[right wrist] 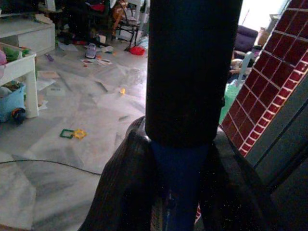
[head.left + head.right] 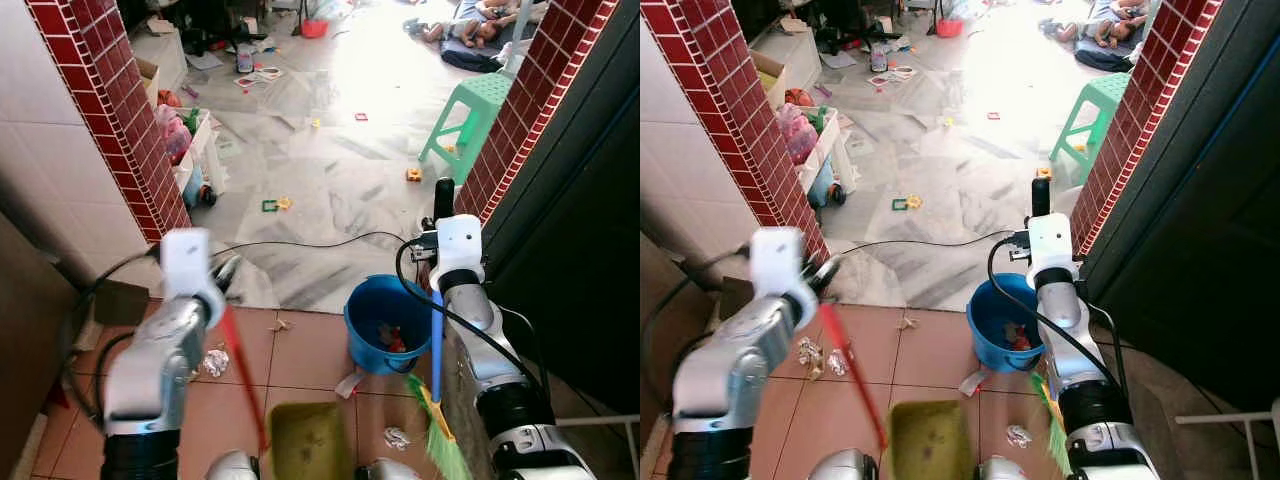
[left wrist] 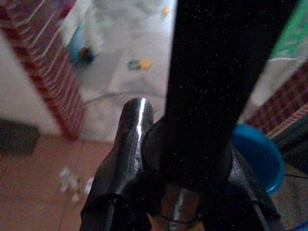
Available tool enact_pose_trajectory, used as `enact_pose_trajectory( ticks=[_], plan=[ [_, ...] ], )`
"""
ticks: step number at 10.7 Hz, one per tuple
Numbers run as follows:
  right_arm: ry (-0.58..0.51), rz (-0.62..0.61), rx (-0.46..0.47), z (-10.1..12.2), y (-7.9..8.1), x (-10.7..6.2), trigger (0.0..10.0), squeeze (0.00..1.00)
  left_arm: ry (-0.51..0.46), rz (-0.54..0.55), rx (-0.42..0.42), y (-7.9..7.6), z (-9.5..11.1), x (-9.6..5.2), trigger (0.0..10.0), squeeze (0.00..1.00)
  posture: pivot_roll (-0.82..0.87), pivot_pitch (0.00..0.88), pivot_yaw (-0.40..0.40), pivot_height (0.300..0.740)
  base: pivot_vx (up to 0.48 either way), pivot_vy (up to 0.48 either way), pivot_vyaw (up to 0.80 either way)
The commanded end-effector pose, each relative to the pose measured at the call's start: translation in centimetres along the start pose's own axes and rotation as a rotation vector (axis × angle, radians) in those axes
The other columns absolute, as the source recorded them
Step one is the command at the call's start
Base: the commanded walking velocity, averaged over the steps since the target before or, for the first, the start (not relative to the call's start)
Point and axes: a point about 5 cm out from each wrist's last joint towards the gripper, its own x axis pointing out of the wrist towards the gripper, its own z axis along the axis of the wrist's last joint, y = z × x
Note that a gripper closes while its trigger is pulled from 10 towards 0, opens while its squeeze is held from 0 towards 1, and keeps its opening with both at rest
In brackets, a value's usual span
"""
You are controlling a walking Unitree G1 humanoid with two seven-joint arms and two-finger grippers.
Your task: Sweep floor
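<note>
Terracotta tiles (image 2: pixel 300 350) fill the lower part of the frame and give way to a pale marble floor (image 2: pixel 340 170) beyond a doorway flanked by red brick pillars (image 2: pixel 110 100). Toys and papers lie scattered across the marble, and a green plastic stool (image 2: pixel 470 110) stands at the upper right.

At the right of the frame, the right gripper (image 2: pixel 438 262) is clamped around the broom (image 2: pixel 437 370), a blue stick with a black cap on top and green bristles with an orange band at the bottom edge of the frame. In the right wrist view the two fingers (image 1: pixel 120 192) press against the blue shaft from both sides.

At the left, the left gripper (image 2: pixel 224 285) pinches the red handle of the dustpan (image 2: pixel 305 440), which slants down to an olive-yellow pan at the bottom centre, resting on the tiles.

Between the two tools sits a blue bucket (image 2: pixel 385 320) (some rubbish shows inside). Crumpled paper scraps (image 2: pixel 215 362) lie on the tiles near the left arm, another (image 2: pixel 396 437) lies just beside the bristles, and a black cable (image 2: pixel 300 243) runs across the doorway.
</note>
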Motion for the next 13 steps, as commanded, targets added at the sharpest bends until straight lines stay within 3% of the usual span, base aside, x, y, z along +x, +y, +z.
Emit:
enact_pose_trajectory(
  ticks=[1,3,4,5,6,8,9,13],
  plan=[
    [-0.021,-0.002,-0.017,0.5,-0.5,0.3,10.0,0.00,-0.062,-0.038,-0.003,-0.3,1.4,0.1,10.0,0.00,-0.01,0.000,-0.017,0.740,0.000,0.000,0.00],
    [-0.023,0.001,-0.016,0.5,-0.5,0.4,10.0,0.00,-0.188,0.011,0.051,-0.1,3.0,0.2,10.0,0.00,0.00,0.000,-0.026,0.740,0.000,0.000,0.00],
    [-0.028,0.014,-0.014,0.8,-0.4,0.6,10.0,0.00,-0.277,0.003,0.095,0.5,3.5,0.2,10.0,0.00,0.00,0.000,-0.030,0.740,0.000,0.000,0.00],
    [-0.050,0.002,-0.037,1.3,-0.8,1.0,10.0,0.00,-0.326,0.075,0.138,1.3,3.7,0.5,10.0,0.00,-0.01,0.000,-0.031,0.740,0.000,0.000,0.00],
    [-0.049,0.001,-0.031,1.3,-0.9,0.9,10.0,0.00,-0.356,0.081,0.169,1.9,3.5,0.6,10.0,0.00,-0.02,0.000,-0.030,0.740,0.000,0.000,0.00],
    [-0.046,0.003,-0.019,0.7,-0.9,-0.2,10.0,0.00,-0.337,0.086,0.169,2.1,1.6,1.0,10.0,0.00,-0.02,0.000,-0.042,0.740,0.000,0.000,0.00],
    [-0.050,-0.006,-0.011,0.5,-1.0,-0.3,10.0,0.00,-0.344,0.068,0.128,1.8,1.2,1.1,10.0,0.00,-0.02,0.000,-0.039,0.740,0.000,0.000,0.00],
    [-0.044,-0.017,0.032,0.4,-0.4,-0.1,10.0,0.00,-0.357,0.036,0.102,1.7,0.5,1.4,10.0,0.00,-0.01,0.000,-0.056,0.740,0.000,0.000,-0.20]
  ],
)
